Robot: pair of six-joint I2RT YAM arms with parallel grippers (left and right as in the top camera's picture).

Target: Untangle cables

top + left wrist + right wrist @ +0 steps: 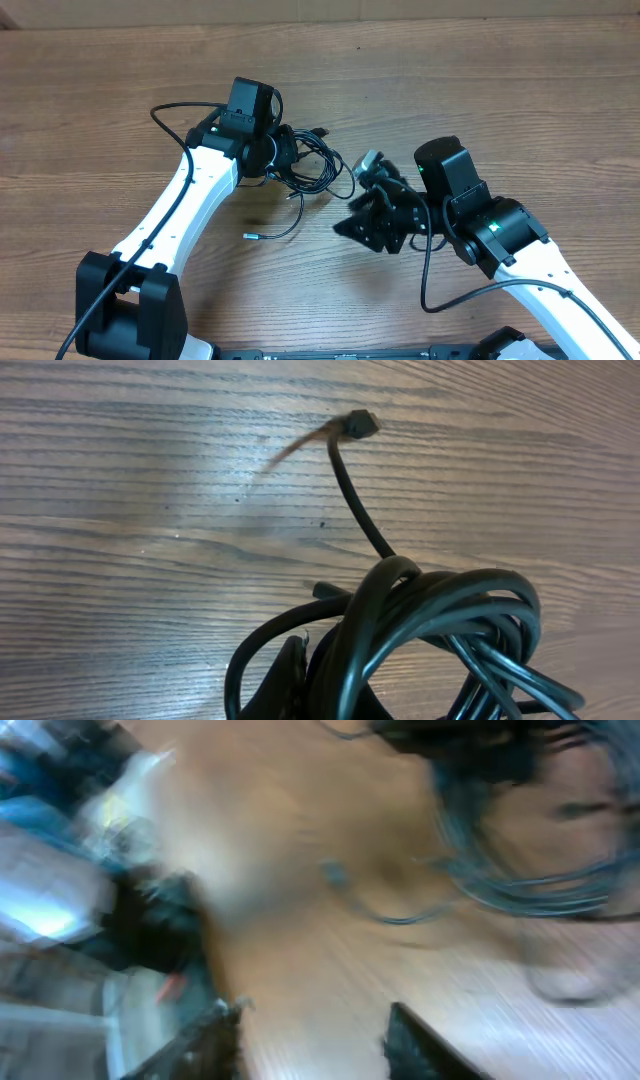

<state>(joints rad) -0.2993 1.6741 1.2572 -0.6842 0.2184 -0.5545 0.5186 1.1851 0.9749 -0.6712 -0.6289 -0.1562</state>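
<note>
My left pincer (283, 152) was clenched on the cables (312, 168), a black coil bunched at its tip near the middle of the counter (520, 90), with one plug end (362, 425) sticking out free. I judged that this grip anchored the bundle. My right pincer (315, 1040) stood released and empty just beside the coil, placed to pick a strand. Its view was badly blurred.

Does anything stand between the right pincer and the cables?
Nothing visible does: only bare table lies between the open right pincer and the cables, which the left pincer grips from the other side.
</note>
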